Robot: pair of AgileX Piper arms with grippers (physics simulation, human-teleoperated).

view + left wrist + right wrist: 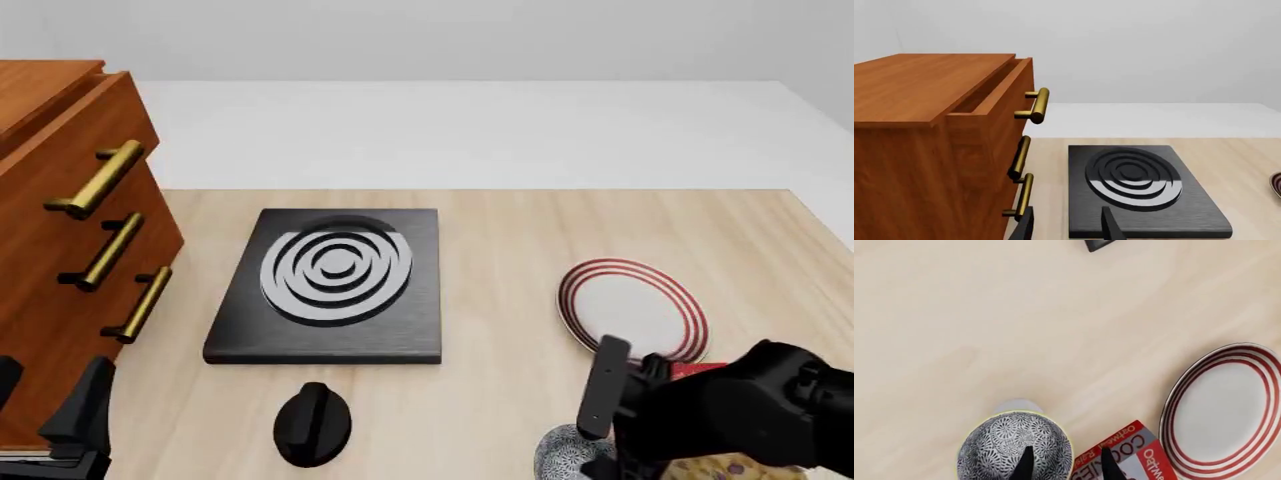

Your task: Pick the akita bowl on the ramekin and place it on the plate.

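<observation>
1. Over on the left wrist view, nothing task-related is going on. The left gripper (1067,227) hangs with its fingers apart and holding nothing, looking at a wooden drawer cabinet (934,140) with brass handles and a black stove burner (1137,192). Only a sliver of something patterned peeks in at the edge, too little to name.

2. Front view gives the layout: the plate (631,305) sits bare on the table, so the placing isn't done. The right arm (727,410) covers most of the akita bowl (567,450), just a speckled edge shows. You can't see the ramekin or the finger tips here at all. There's also a black knob (314,423) near the burner.

3. Right wrist view is the useful one. The right gripper (1066,465) has its fingers spread, one over the bowl's inside and one just outside its rim, not closed on it as far as I can tell. The ramekin (1016,406) peeks out from under the bowl, so it looks like the bowl hasn't been lifted. A red cookie box (1124,460) lies between bowl and plate. Grasp, lift and place are all left, I'd say.
</observation>
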